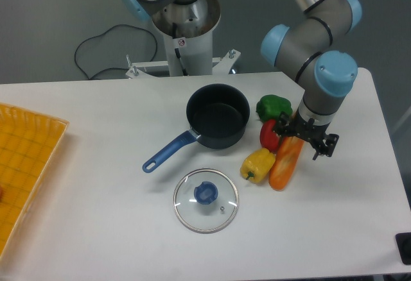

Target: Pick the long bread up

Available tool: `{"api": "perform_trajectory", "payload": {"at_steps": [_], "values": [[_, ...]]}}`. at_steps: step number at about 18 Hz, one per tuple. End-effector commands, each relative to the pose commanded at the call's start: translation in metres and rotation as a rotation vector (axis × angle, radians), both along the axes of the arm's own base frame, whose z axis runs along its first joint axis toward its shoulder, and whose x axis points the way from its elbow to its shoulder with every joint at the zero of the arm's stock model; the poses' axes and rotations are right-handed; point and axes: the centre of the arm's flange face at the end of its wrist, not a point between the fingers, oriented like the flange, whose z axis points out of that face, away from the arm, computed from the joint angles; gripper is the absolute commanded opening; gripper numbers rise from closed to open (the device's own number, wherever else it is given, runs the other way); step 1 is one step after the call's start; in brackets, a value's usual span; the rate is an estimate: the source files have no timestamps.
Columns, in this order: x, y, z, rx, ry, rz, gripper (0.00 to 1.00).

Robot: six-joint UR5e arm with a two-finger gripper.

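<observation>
The long bread (285, 160) is a slim orange loaf lying slantwise on the white table, right of the yellow pepper (257, 164). Its upper end runs under my gripper (300, 137). The gripper points straight down over that end, and the fingers show, spread wide open. The jaws are not closed on the loaf. The loaf's lower end looks to rest on the table.
A red pepper (269, 135) and a green pepper (273, 107) lie just left of the gripper. A dark pot (218, 115) with a blue handle stands at centre, and a glass lid (205, 199) lies in front of it. A yellow tray (26, 165) sits at the left edge.
</observation>
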Motion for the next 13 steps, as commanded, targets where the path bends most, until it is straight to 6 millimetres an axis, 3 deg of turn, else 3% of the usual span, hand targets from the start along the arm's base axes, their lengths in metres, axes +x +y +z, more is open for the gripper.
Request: {"api": "perform_trajectory", "payload": {"at_steps": [13], "values": [[-0.009, 0.002, -0.031, 0.004, 0.008, 0.006, 1.00]]}}
